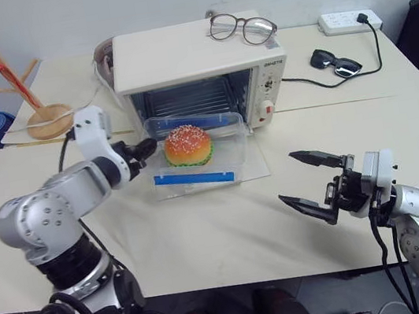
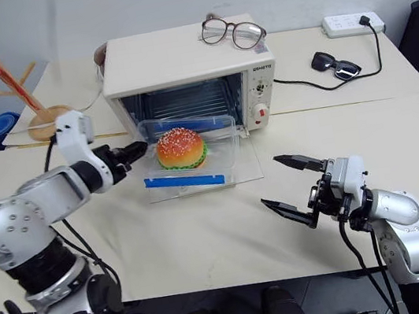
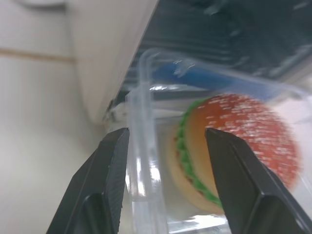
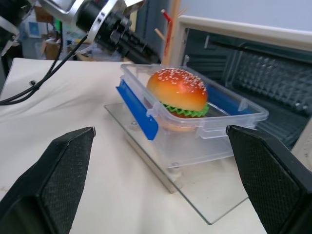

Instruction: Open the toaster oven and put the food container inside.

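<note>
The cream-white toaster oven [image 1: 193,56] stands at the back of the table with its glass door [image 1: 255,167] folded down flat. The clear food container [image 1: 196,149], with blue clip strips and a toy hamburger [image 1: 187,145] inside, rests on that door, its far end at the oven's mouth. My left gripper [image 1: 144,147] is at the container's left wall. In the left wrist view its fingers [image 3: 109,180] straddle that wall [image 3: 141,146], open with gaps on both sides. My right gripper [image 1: 309,181] hangs open over the table at the front right, well apart from the container [image 4: 195,117].
Eyeglasses [image 1: 243,28] lie on top of the oven. Sunglasses [image 1: 336,64] and a white power strip [image 1: 349,22] with a black cable lie at the back right. A wooden branch stand [image 1: 17,76] stands at the back left.
</note>
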{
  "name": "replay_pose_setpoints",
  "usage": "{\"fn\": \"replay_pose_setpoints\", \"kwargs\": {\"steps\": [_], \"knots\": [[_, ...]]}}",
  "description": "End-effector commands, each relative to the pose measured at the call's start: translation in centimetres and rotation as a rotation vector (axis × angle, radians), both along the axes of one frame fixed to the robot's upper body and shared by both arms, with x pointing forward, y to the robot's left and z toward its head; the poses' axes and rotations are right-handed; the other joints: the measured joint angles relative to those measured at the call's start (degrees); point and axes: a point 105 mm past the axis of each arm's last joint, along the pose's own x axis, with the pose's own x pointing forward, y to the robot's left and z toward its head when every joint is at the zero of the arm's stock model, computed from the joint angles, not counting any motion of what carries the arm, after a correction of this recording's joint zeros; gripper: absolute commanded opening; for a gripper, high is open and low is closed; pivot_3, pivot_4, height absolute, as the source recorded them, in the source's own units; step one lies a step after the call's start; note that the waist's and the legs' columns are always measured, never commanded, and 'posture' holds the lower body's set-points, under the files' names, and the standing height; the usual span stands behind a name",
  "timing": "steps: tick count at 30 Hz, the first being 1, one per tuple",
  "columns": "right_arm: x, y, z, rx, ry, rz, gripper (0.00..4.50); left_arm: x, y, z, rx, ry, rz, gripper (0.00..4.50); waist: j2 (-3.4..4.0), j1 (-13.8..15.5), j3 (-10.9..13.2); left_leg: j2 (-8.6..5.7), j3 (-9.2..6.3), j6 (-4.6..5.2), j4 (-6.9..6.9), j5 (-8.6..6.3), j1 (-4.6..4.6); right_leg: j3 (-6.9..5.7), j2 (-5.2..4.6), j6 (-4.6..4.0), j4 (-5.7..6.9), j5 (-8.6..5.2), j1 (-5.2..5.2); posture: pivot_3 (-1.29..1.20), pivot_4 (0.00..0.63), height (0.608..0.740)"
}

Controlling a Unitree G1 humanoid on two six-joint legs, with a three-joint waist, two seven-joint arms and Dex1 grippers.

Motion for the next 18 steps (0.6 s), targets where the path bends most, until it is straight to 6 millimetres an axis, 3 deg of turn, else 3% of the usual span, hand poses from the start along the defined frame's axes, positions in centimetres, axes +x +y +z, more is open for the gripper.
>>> {"fn": "replay_pose_setpoints", "kwargs": {"steps": [1,4,7,9,13,18], "knots": [[-1.4,1.6,1.3,-0.017,0.051,0.079,4.5,-2.7,1.6,1.3,0.051,-0.121,-0.195,2.61,0.01,-0.6,0.0,0.03,0.02,-0.04,-0.06,0.02,0.02,0.03,0.01,-0.04,0.01,-0.02,-0.02,0.0,0.15,0.74],[-2.1,2.6,0.8,-0.078,0.129,0.131,4.5,-4.2,3.0,1.1,0.152,-0.192,-0.312,2.43,0.02,-0.8,0.0,0.08,-0.05,-0.08,-0.1,0.04,0.02,-0.03,0.0,-0.15,-0.04,-0.08,-0.02,0.0,0.15,0.74],[-1.7,3.4,0.0,-0.137,0.179,0.122,3.9,-5.7,3.8,0.2,0.257,-0.27,-0.478,1.74,0.02,-0.5,0.0,0.07,-0.12,-0.05,-0.11,0.04,0.04,-0.08,-0.09,-0.22,-0.15,-0.11,0.07,0.0,0.15,0.74],[-1.1,3.9,-0.7,-0.18,0.182,0.107,3.21,-6.0,4.3,-1.2,0.312,-0.281,-0.545,1.12,0.03,-0.2,0.0,0.05,-0.12,0.04,-0.15,0.02,0.05,-0.09,-0.18,-0.27,-0.18,-0.13,0.08,0.0,0.15,0.74],[0.3,5.1,-2.0,-0.256,0.195,0.08,1.84,-6.9,3.2,-4.2,0.376,-0.315,-0.713,0.0,0.06,0.4,0.0,0.03,-0.13,0.51,-0.26,-0.2,0.01,-0.11,-0.33,-0.31,-0.21,-0.14,0.01,0.0,0.15,0.74],[2.1,6.8,-1.8,-0.238,0.2,0.069,0.14,-4.9,0.8,-5.6,0.36,-0.385,-0.7,0.0,0.1,0.4,0.0,-0.08,-0.22,0.72,-0.17,-0.27,-0.2,-0.24,-0.49,-0.22,-0.29,-0.09,-0.04,0.0,0.15,0.74]]}}
